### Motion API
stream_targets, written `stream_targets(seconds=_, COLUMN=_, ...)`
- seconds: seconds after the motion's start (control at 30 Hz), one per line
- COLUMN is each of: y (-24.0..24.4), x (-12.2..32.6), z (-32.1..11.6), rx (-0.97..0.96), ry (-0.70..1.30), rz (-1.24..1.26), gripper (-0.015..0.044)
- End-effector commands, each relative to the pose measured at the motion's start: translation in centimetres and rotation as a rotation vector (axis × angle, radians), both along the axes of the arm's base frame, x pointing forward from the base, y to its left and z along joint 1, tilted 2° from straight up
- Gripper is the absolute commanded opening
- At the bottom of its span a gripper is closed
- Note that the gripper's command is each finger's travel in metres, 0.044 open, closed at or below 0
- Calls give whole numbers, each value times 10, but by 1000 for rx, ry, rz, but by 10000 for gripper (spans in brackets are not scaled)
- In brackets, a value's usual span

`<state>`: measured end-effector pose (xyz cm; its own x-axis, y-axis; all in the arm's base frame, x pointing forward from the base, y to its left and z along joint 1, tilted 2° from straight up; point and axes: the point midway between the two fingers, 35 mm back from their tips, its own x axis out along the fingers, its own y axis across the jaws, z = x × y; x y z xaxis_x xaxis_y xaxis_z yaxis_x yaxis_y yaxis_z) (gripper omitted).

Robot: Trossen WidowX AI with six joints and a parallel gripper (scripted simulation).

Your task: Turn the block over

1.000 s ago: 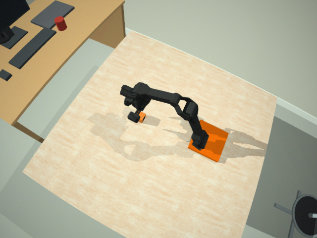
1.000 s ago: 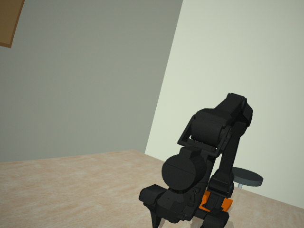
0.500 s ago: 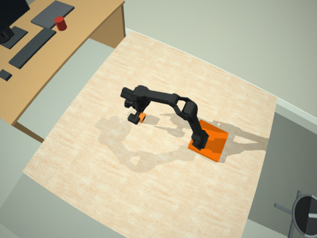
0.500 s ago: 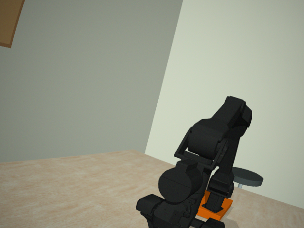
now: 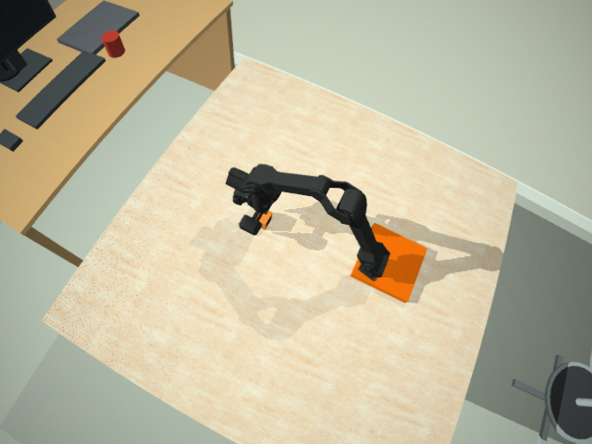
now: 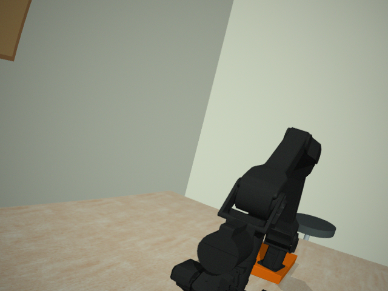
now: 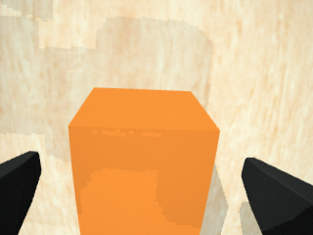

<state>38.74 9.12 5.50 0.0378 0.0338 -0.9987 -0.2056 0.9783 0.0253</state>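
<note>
While resting on table [image 7: 261, 39], plain orange block [image 7: 144, 164] sits between wide-open, empty pincer [image 7: 147, 211] fingers.

Orange block [image 7: 144, 164], plain on the faces shown; black gripper [image 7: 156, 206]; pale streaked wood-grain counter [image 5: 296, 358]; orange base plate [image 5: 406, 277].
</note>
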Motion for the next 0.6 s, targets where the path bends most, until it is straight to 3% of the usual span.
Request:
stream_targets(seconds=0.0, y=1, x=-1, z=-6, rx=3, ry=4, rz=-1, gripper=440)
stream_targets(seconds=0.27, y=1, x=-1, z=-6, rx=3, ry=4, rz=-1, gripper=230)
stream_targets(seconds=0.57, y=1, x=-1, z=-6, rx=3, ry=4, rz=-1, gripper=170)
